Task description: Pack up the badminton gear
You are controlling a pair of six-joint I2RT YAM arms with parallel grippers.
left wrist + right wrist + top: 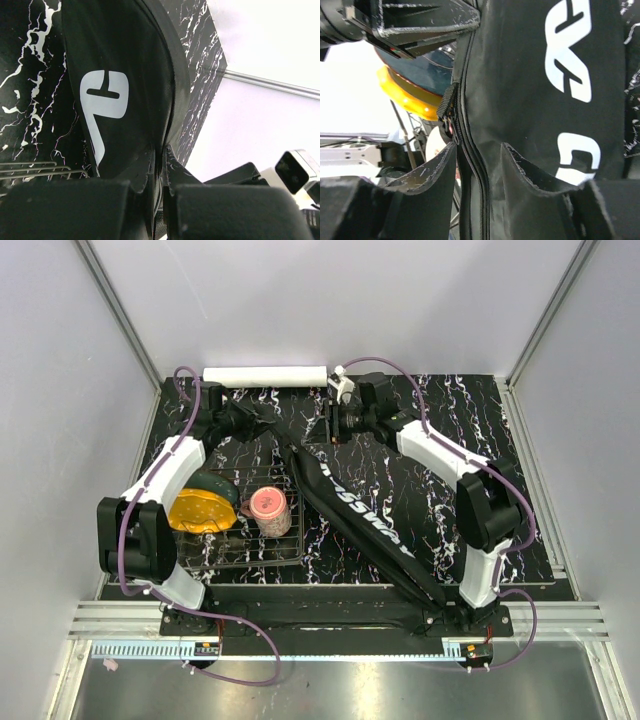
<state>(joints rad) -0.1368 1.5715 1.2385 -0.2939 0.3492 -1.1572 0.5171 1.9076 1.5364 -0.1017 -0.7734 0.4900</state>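
The long black bag (370,525) lies diagonally across the counter (500,440), its far end up near the two end effectors. The white tube (265,375) rests along the far edge, well apart from the bag. No rackets or shuttlecocks show in any view, so they may be inside the bag, though that is a guess.

The left end effector (161,155) has its fingers nearly pressed together, with the bag's thin edge running down into the slit between them, so it reads as a pinch on the fabric. The right end effector (477,147) is spread, its fingers straddling the zip seam, and the zip pull (449,112) sits just beyond the tips. I cannot tell whether the pads touch the cloth.

The bag looks like soft woven cloth — light, limp and slightly slick. It will likely sag and fold wherever it is unsupported. A broad face gives poor purchase, so the stitched edge or the seam is the better hold. The zip pull is small and floppy (easy to miss or push aside), so it wants a precise pinch while the other end effector keeps the fabric taut. The tube looks rigid and smooth, so it may roll, and is best gripped across its middle.
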